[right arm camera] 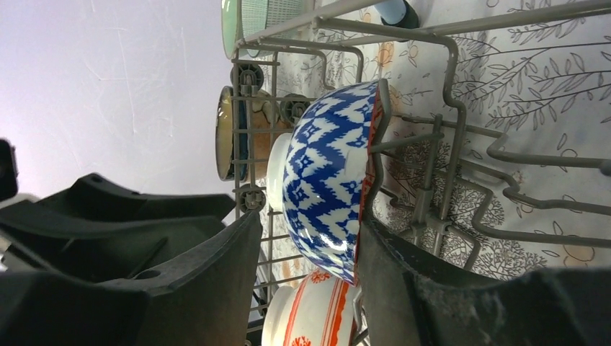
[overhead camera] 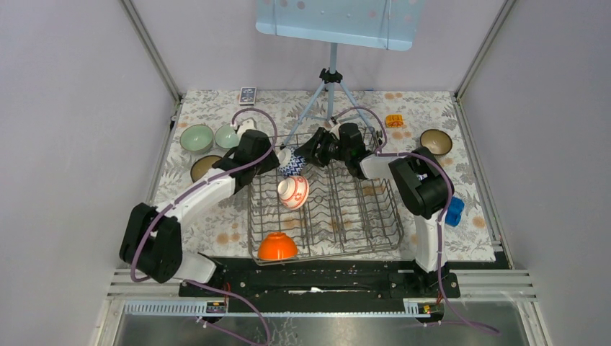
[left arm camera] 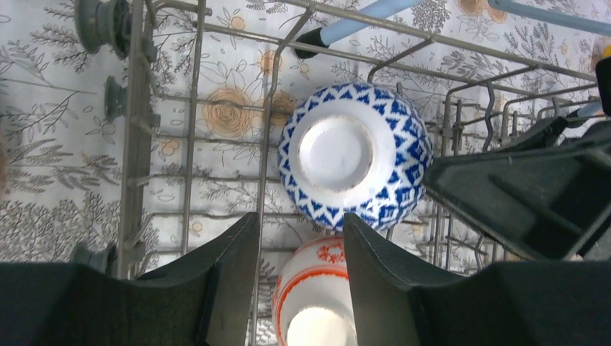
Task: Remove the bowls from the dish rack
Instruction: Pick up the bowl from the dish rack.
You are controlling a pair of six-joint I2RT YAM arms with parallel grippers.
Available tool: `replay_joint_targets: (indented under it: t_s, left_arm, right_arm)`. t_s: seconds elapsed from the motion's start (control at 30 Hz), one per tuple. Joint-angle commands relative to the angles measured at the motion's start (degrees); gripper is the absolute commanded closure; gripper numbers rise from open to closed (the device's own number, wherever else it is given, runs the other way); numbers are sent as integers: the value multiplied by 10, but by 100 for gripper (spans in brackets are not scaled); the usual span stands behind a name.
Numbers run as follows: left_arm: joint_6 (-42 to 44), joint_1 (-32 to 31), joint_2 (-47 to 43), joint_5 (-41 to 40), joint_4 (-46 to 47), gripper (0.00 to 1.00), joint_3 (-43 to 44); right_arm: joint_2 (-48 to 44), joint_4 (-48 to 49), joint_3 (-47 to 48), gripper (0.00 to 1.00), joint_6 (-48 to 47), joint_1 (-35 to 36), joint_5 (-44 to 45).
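We judge the glazed blue-and-white bowl point(right arm camera: 324, 166) slick and chippable, best pinched across its rim, which our part-open right claw point(right arm camera: 310, 220) straddles unclamped; the left claw point(left arm camera: 301, 220) gapes half-open, empty.

The left arm point(overhead camera: 209, 189) and right arm point(overhead camera: 426, 241) look alike — white links between bulky black joints, with a purple cable point(overhead camera: 253, 109) running along each. The left gripper point(left arm camera: 301, 223) and right gripper point(right arm camera: 310, 220) have matte black, wedge-shaped fingers.
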Motion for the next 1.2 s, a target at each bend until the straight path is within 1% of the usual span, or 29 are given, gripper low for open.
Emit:
replay_joint_targets:
  t_s: [0.0,0.2,0.47,0.8,0.93,1.17]
  left_arm:
    - [8,15,39,17,57,51,42]
    - [14,26,88,26,69,57,62]
    - [15,29,113,35,75,61,58]
    - [17,29,122,37,75,63,56]
    - [17,29,123,37,76,64,52]
    - [17,29,126,39,77,64,51]
  right_arm:
    - [7,54,-3,44,20,5,-26]
    - [13,70,-1,51,28,5,-44]
    - [24,102,1,58,47,5,-64]
    - [46,136,16,65,76,11,-82]
    - [56,150,24,69,90,14,-85]
    - [74,189,35,74,119,18,-96]
